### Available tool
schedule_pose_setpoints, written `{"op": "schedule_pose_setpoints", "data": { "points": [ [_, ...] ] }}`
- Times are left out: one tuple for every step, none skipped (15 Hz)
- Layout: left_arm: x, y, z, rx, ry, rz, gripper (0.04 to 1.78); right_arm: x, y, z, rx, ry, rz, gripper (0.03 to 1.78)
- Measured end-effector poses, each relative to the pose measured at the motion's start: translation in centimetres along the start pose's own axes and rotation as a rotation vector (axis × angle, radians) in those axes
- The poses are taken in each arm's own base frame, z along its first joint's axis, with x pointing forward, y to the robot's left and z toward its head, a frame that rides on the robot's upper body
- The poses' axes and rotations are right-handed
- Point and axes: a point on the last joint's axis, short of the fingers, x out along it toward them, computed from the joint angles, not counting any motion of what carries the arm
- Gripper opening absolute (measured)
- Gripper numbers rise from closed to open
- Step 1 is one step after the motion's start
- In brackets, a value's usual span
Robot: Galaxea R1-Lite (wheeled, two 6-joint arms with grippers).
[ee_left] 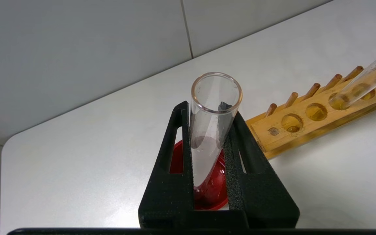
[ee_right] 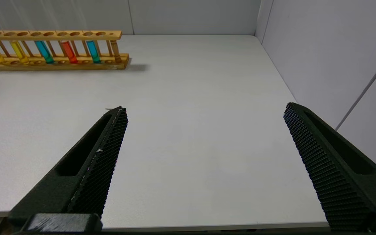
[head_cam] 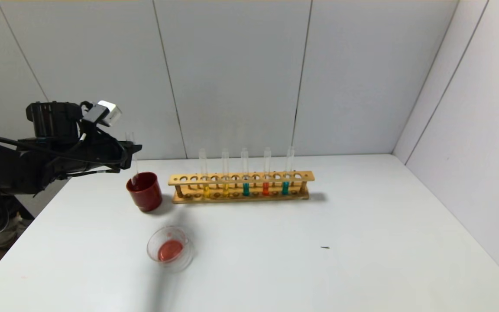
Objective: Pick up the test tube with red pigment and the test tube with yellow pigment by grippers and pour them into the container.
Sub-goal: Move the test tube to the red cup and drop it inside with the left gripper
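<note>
— Status on the left gripper (ee_left: 211, 169)?

— Fingers (ee_left: 171, 153) pinching an upright clear test tube (ee_left: 212, 127), open mouth up. It looks emptied of liquid, with only a faint film inside. Its rounded bottom sits inside the dark red cup (head_cam: 144, 191), which stands on the white table (head_cam: 362, 225) just beside the left end of the wooden rack (head_cam: 241, 187).

— Where is the container (head_cam: 170, 248)?

— Nearer the robot than the cup, apart from it, with a pool of orange-red liquid in its bottom.

— And the rack?

— Five tubes stand in it. From the left: a test tube with yellow pigment (head_cam: 205, 178), a second yellow one (head_cam: 225, 177), a teal one (head_cam: 245, 177), a test tube with red pigment (head_cam: 266, 177), and another teal (head_cam: 286, 175).

— Right gripper (ee_right: 204, 130)?

— Out of the head view. Its own camera shows the fingers (ee_right: 96, 169) spread wide with nothing between them, over bare table well apart from the rack.
</note>
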Motion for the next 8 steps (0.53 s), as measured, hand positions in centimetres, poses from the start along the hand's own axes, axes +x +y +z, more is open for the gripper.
{"op": "schedule_pose_setpoints", "data": {
  "points": [
    [0.4,0.1,-0.3,-0.004,0.008,-0.001,0.32,0.0,0.0,0.0,0.000,0.000,0.000,1.75],
    [0.8,0.2,-0.6,-0.007,0.015,-0.003,0.32,0.0,0.0,0.0,0.000,0.000,0.000,1.75],
    [1.2,0.2,-0.9,-0.009,0.022,-0.005,0.32,0.0,0.0,0.0,0.000,0.000,0.000,1.75],
    [1.5,0.2,-1.2,-0.013,0.031,-0.007,0.32,0.0,0.0,0.0,0.000,0.000,0.000,1.75],
    [1.9,0.3,-1.5,-0.014,0.035,-0.011,0.32,0.0,0.0,0.0,0.000,0.000,0.000,1.75],
    [2.2,0.3,-1.8,-0.014,0.031,-0.017,0.32,0.0,0.0,0.0,0.000,0.000,0.000,1.75],
    [2.5,0.3,-2.1,-0.012,0.026,-0.021,0.32,0.0,0.0,0.0,0.000,0.000,0.000,1.75],
    [2.9,0.3,-2.4,-0.013,0.027,-0.023,0.32,0.0,0.0,0.0,0.000,0.000,0.000,1.75]
  ]
}}
